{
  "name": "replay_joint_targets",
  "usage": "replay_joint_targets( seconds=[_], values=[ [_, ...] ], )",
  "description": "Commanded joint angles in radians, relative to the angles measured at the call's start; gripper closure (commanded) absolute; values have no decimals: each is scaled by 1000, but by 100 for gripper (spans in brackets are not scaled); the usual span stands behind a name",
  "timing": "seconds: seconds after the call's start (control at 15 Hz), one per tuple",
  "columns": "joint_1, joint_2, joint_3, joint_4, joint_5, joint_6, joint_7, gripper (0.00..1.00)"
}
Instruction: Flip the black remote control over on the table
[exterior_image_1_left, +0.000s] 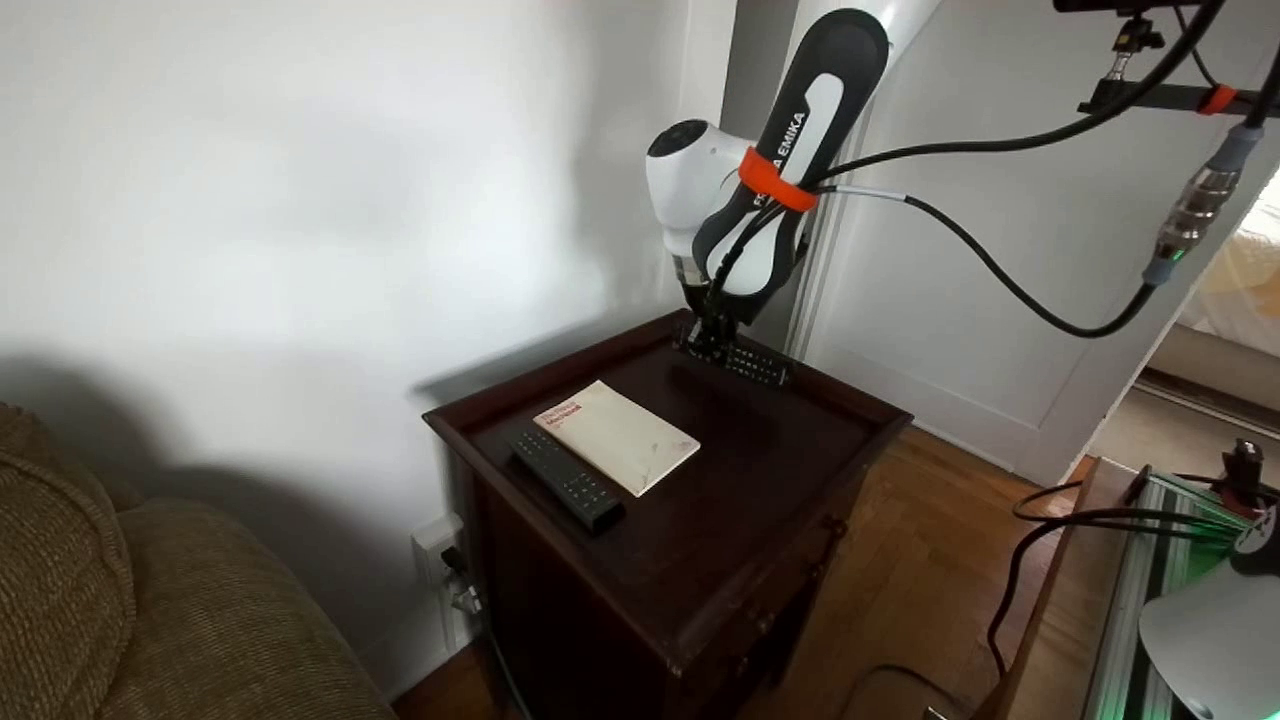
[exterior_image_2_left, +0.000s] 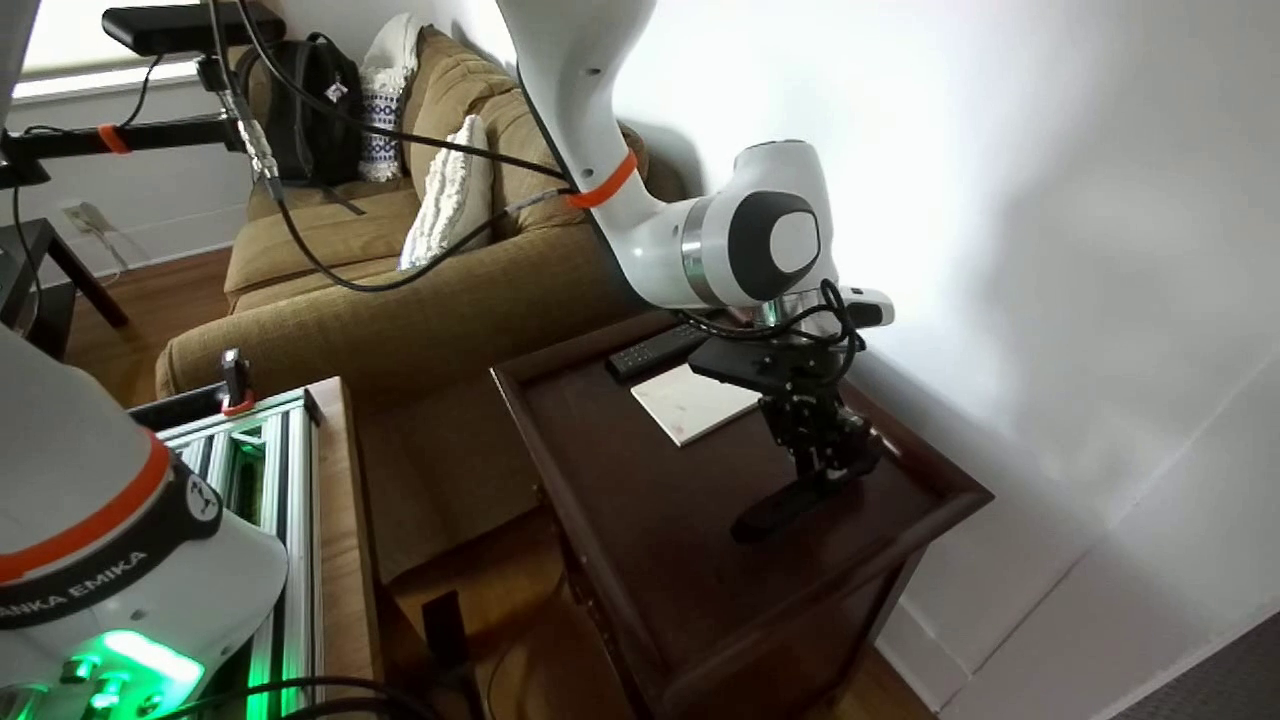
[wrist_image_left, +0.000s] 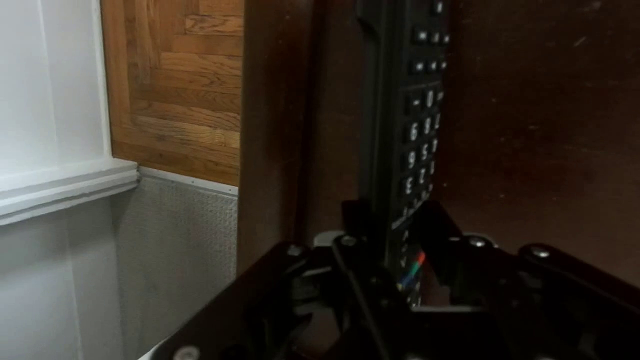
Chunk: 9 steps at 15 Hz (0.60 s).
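Take the flat, cream-coloured paper booklet (exterior_image_1_left: 617, 437) as your landmark on the dark reddish-brown, square-topped wooden side table (exterior_image_1_left: 770, 470). The task's thing is presumably the long black plastic remote control (wrist_image_left: 400, 125) in your grasp, well apart from the booklet. The jaws of your black, two-fingered metal gripper (wrist_image_left: 392, 220) stand narrow around its thickness, seemingly pinching it near the end with the coloured marks. That hold leaves most of its length free and lets it stand tipped toward a long edge, keys facing the booklet. You are probably partway through the flip; rolling the wrist before release should decide which face lands down. Whether the lower edge bears on the wood, I cannot tell. The second black plastic oblong remote control (exterior_image_1_left: 567, 480) lies keys up just beside the booklet, on its side away from your gripper, likely only a bystander.
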Motion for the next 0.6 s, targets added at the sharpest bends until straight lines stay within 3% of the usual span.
replay_joint_targets(
  seconds=[0.0,0.13,0.2,0.47,0.53],
  values=[
    [39,47,-36,7,-45,45,120,91],
    [26,48,-20,5,-24,64,120,91],
    [20,34,-11,4,-14,31,90,66],
    [22,40,-12,6,-11,41,96,66],
    [22,40,-12,6,-11,41,97,91]
  ],
)
